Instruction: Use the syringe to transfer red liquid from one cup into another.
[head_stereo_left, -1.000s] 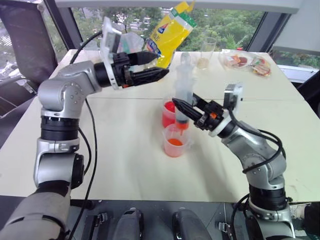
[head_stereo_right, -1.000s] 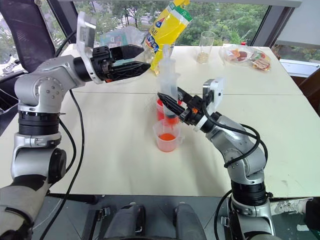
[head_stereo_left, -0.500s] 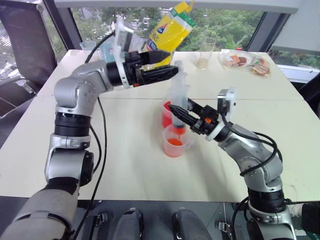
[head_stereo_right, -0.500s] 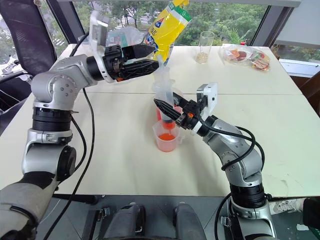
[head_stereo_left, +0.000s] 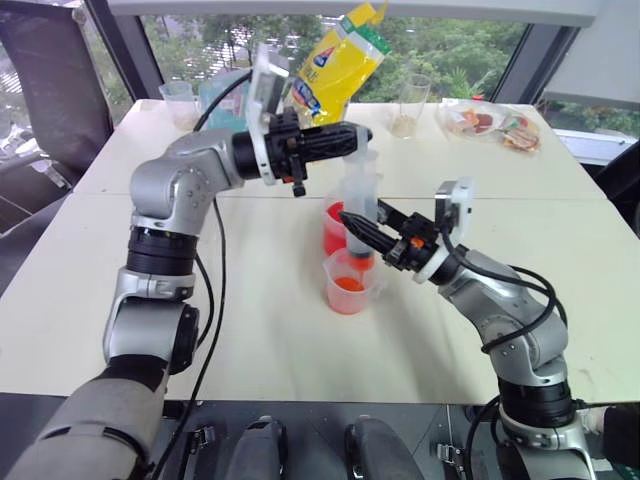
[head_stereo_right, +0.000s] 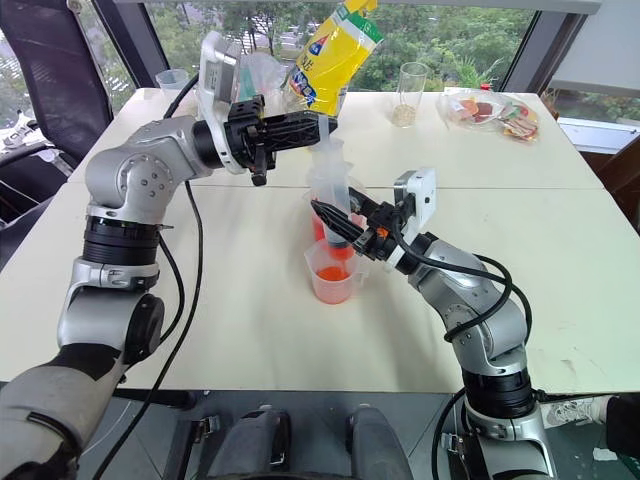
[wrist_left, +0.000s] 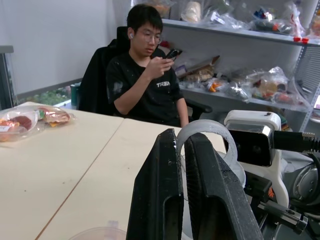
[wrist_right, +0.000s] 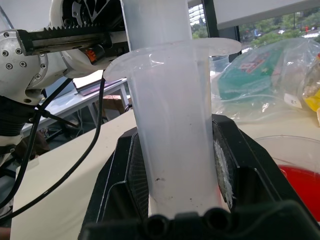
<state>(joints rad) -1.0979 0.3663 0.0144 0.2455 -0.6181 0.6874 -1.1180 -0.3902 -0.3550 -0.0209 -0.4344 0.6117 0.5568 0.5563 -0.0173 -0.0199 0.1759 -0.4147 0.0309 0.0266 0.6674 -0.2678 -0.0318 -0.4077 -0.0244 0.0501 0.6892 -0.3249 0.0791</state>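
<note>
The right gripper (head_stereo_left: 372, 232) clamped the syringe (head_stereo_left: 358, 205) upright over the small cup (head_stereo_left: 349, 282), with the red cup (head_stereo_left: 334, 228) just behind. The left gripper (head_stereo_left: 350, 137) had pinched the plunger ring (wrist_left: 207, 134). Best to press straight down, slowly, keeping the barrel steady.

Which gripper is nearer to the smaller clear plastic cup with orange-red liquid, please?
Right. The right gripper is shut on the syringe barrel just above the smaller cup; the left gripper is shut higher, at the plunger top.

Silver arms; black cables; black ridged fingers (head_stereo_left: 330, 140)
</note>
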